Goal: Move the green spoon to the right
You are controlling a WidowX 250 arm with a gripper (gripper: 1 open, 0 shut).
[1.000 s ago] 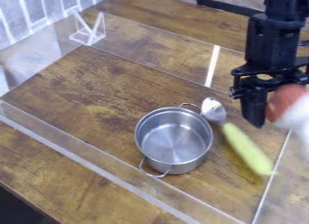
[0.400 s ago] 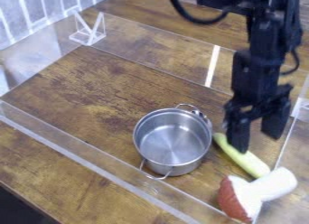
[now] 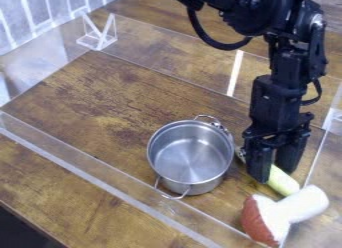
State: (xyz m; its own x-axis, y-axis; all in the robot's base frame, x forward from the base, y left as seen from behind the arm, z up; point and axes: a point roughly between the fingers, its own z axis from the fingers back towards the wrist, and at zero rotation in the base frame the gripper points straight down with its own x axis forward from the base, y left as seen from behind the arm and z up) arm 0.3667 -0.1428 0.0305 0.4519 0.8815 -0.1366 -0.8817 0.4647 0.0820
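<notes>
One black arm reaches straight down just right of the steel pot [image 3: 193, 155]. Its fingers [image 3: 271, 164] straddle the green spoon [image 3: 282, 180], which lies on the wooden tabletop [image 3: 107, 92] right of the pot; whether they grip it is unclear. A red-capped mushroom toy [image 3: 281, 214] lies near the spoon's end.

We look down from one raised camera, angled across the wooden table [image 3: 94, 102], close enough that the arm's top is cropped.
</notes>
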